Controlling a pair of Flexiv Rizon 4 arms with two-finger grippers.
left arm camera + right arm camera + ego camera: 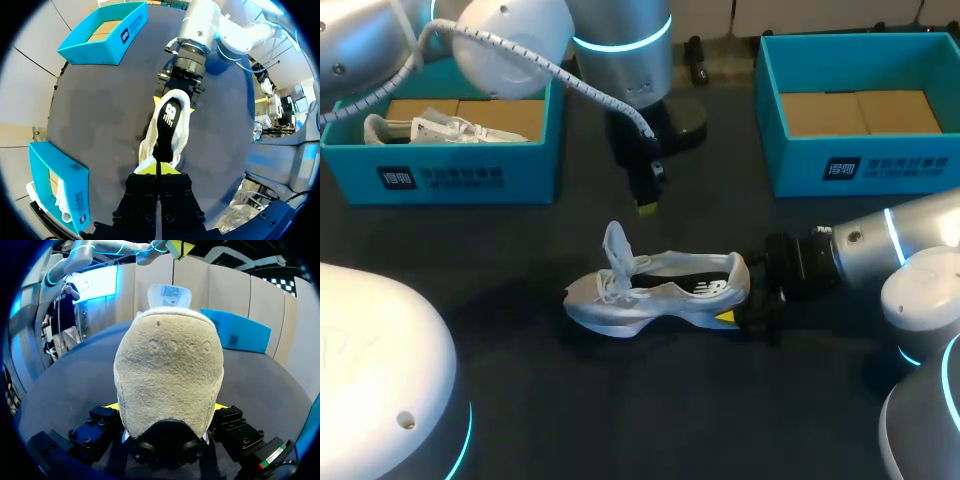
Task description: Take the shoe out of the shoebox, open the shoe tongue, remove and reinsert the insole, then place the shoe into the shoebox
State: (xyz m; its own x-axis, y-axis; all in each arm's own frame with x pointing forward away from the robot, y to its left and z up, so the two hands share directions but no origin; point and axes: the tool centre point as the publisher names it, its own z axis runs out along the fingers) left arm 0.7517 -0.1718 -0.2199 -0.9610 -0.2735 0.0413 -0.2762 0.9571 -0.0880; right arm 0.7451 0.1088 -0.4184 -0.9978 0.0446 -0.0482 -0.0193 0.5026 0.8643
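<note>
A white and grey sneaker (pixel 655 292) lies on its sole mid-table, toe pointing left. Its tongue (pixel 616 245) stands pulled up, and the black insole (pixel 170 117) shows inside. My right gripper (pixel 742 300) comes in from the right and is shut on the shoe's heel (pixel 167 375), with a yellow-tipped finger on either side. My left gripper (pixel 646 205) hangs behind and above the shoe, apart from the tongue. In the left wrist view its yellow tips (pixel 157 169) are pressed together over the shoe's toe end, with nothing seen between them.
A teal shoebox (pixel 440 175) at the back left holds another white shoe (pixel 430 128). A second teal shoebox (pixel 860 165) stands at the back right with only its cardboard floor showing. Dark tabletop surrounds the sneaker.
</note>
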